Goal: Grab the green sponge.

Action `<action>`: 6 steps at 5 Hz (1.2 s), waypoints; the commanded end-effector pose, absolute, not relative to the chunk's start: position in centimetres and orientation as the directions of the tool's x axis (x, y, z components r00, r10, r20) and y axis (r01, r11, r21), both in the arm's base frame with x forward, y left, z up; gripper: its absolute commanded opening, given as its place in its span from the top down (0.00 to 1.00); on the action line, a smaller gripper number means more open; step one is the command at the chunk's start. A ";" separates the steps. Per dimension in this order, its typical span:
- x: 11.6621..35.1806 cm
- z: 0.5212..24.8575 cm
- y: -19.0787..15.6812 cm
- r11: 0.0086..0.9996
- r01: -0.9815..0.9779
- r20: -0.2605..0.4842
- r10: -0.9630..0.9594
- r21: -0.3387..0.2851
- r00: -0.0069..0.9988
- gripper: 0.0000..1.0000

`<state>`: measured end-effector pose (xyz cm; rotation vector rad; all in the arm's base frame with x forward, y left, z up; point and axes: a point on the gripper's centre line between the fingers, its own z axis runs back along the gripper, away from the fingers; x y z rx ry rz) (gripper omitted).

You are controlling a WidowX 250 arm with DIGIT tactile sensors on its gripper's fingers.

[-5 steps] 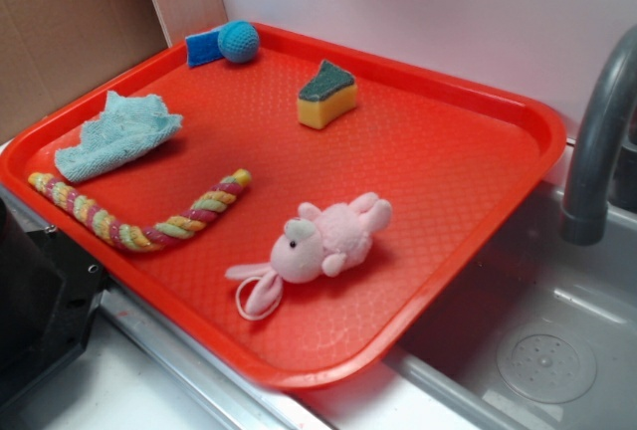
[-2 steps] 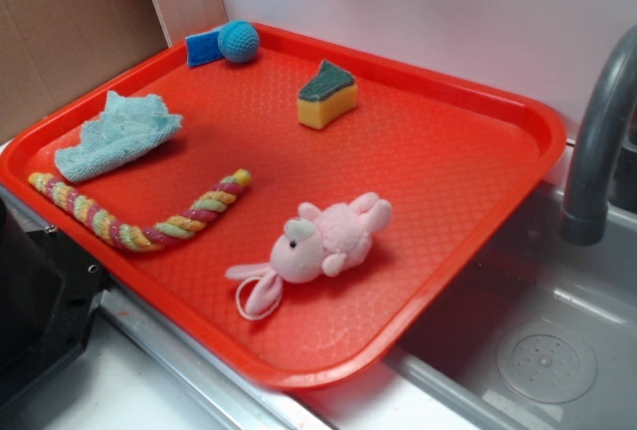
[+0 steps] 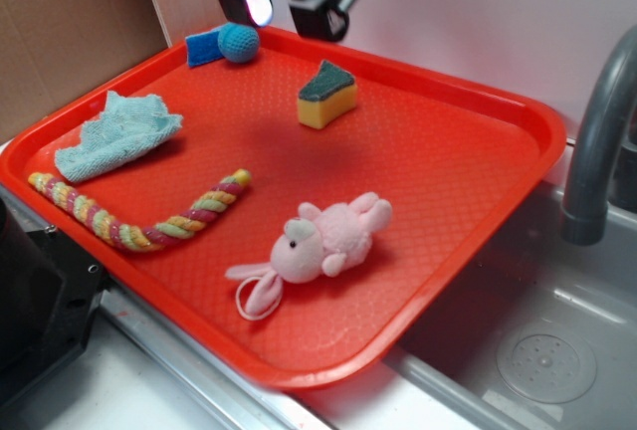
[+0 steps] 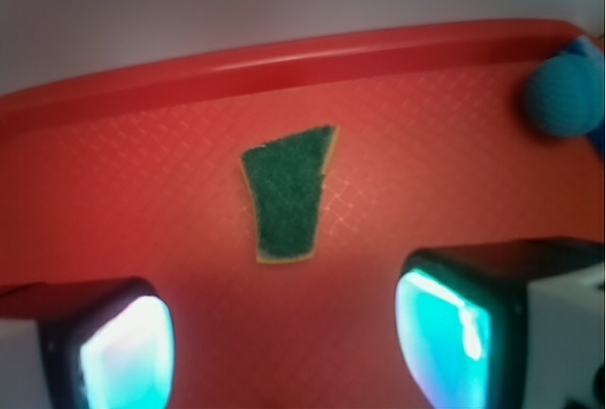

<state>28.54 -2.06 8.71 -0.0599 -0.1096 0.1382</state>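
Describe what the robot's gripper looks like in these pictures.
The gripper is black, with two blocky jaws whose inner pads glow translucent teal-white in the wrist view. A thin dark cable curves down beside it. White housing shows at the lower corners of the wrist view.

- I can read no text, label, brand, number or sign in either view.
- The red tray (image 3: 518,141) that I look down on carries only an embossed diamond pattern, no letters.
- The green sponge (image 4: 287,191) under my camera shows plain scouring fibre, with no print on it.
- My fingers (image 4: 454,328) have glowing teal pads, but no marking on them can be made out; they are blurred.
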 end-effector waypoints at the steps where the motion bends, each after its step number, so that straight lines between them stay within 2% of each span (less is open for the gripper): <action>1: 27.9 5.8 -1.7 0.994 -0.107 0.124 0.107 -0.007 0.987 0.00; 2: 28.1 3.4 -2.8 0.999 -0.030 0.136 0.036 -0.045 0.990 0.00; 3: 26.8 3.3 -2.7 0.997 -0.072 0.138 0.072 -0.006 0.988 0.00; 6: 26.8 3.3 -2.7 0.997 -0.072 0.138 0.072 -0.006 0.988 0.00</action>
